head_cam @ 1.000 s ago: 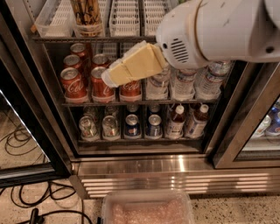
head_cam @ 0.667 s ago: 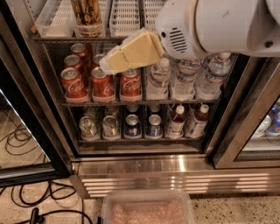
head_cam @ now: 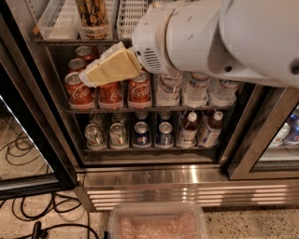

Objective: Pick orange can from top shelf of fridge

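Observation:
The orange can [head_cam: 93,14], tall and copper with dark streaks, stands in a white slotted lane tray [head_cam: 51,21] on the top shelf [head_cam: 58,42] of the fridge [head_cam: 149,175], at the top left of the camera view. Its top is cut off by the picture edge. My gripper [head_cam: 89,77], cream-coloured, sits at the end of the big white arm [head_cam: 210,37]. It hangs in front of the red cola cans [head_cam: 139,88], below and slightly right of the orange can, pointing left and apart from it.
The middle rack holds red cola cans and water bottles [head_cam: 196,88]. The lower rack holds small cans [head_cam: 117,135] and brown bottles [head_cam: 188,128]. The black door frame [head_cam: 28,126] stands at left, cables [head_cam: 28,219] lie on the floor, and a clear bin [head_cam: 159,224] is at the bottom.
The gripper has swung to the left, from in front of the middle cola cans toward the shelf's left side. The cans have not moved.

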`<state>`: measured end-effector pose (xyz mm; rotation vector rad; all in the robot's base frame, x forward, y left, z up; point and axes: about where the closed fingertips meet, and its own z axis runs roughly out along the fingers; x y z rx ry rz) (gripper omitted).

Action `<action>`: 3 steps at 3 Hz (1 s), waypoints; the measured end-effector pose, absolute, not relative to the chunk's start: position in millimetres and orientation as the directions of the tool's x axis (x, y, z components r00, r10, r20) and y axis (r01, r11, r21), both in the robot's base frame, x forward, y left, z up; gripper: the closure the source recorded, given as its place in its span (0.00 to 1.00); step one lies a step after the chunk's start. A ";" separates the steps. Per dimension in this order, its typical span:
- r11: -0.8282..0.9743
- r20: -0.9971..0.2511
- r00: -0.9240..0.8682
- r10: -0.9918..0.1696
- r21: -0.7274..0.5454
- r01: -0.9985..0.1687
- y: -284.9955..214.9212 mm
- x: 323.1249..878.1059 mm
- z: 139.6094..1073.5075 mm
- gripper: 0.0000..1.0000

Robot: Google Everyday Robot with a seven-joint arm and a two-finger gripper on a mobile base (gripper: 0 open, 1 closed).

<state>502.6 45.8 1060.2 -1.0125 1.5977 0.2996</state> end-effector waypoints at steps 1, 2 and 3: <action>0.581 -0.891 0.158 -0.426 -0.403 -0.707 79.0 533.3 1053.0 0.00; 0.626 -0.892 0.238 -0.385 -0.442 -0.642 92.7 563.2 1055.9 0.00; 0.723 -0.926 0.242 -0.289 -0.377 -0.579 80.2 592.5 1051.4 0.00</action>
